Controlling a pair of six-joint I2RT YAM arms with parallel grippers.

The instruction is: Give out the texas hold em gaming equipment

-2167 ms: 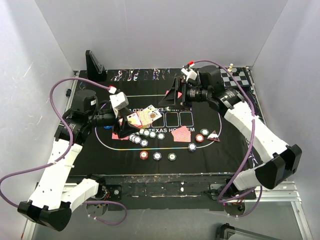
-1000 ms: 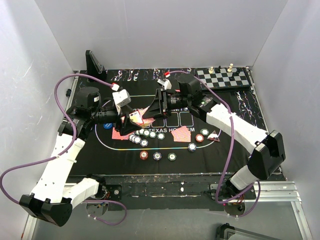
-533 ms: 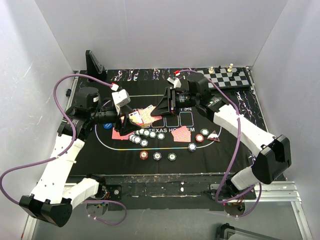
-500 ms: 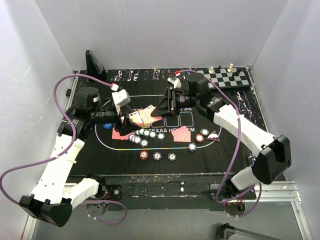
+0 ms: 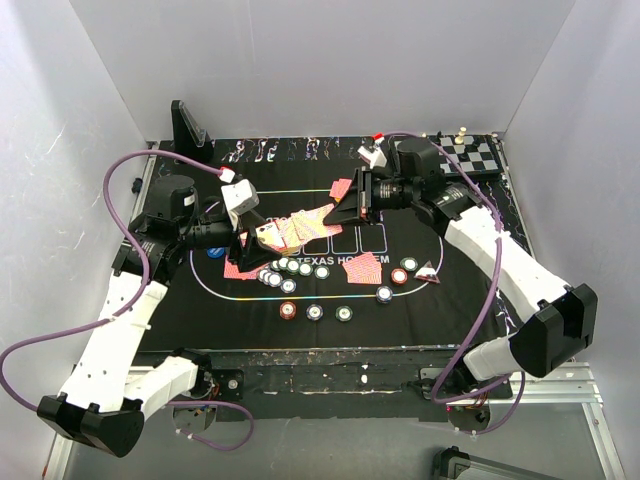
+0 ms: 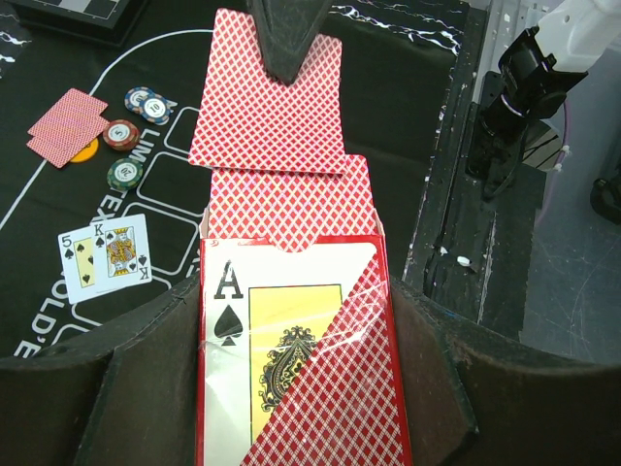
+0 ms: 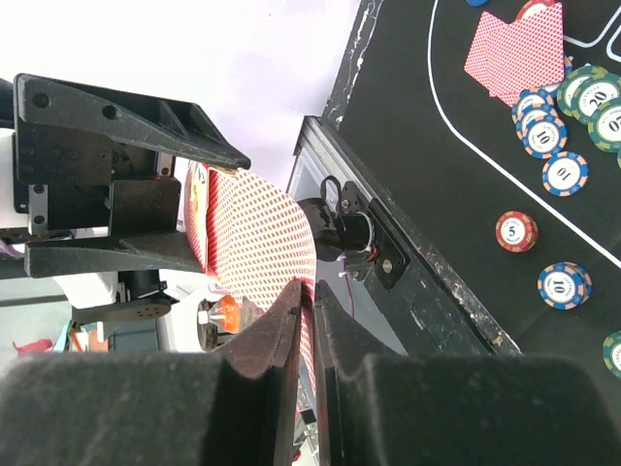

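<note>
My left gripper [image 6: 301,374] is shut on a red card box [image 6: 291,359] showing the ace of spades, held above the mat's left half [image 5: 272,236]. A red-backed playing card [image 6: 272,116] sticks out of the box's far end. My right gripper [image 7: 312,320] is shut on another card [image 7: 262,233], its fingers [image 6: 288,39] pinching the card's far edge. Seen from above, the right gripper [image 5: 338,212] meets the card [image 5: 318,220] mid-mat. Poker chips [image 5: 290,268] lie in a cluster below the box, and a row of three chips [image 5: 315,312] lies nearer me.
The black felt mat [image 5: 440,310] holds red-backed card pairs [image 5: 362,268] [image 5: 238,268] and chips [image 5: 400,274]. A face-up five and king [image 6: 105,254] lie beside the deck. A chessboard [image 5: 470,155] sits at the back right, a black stand [image 5: 188,128] at the back left.
The right gripper has closed on a card at the box's mouth and drawn back to the right, pulling the card fully out. The left arm has held still.
</note>
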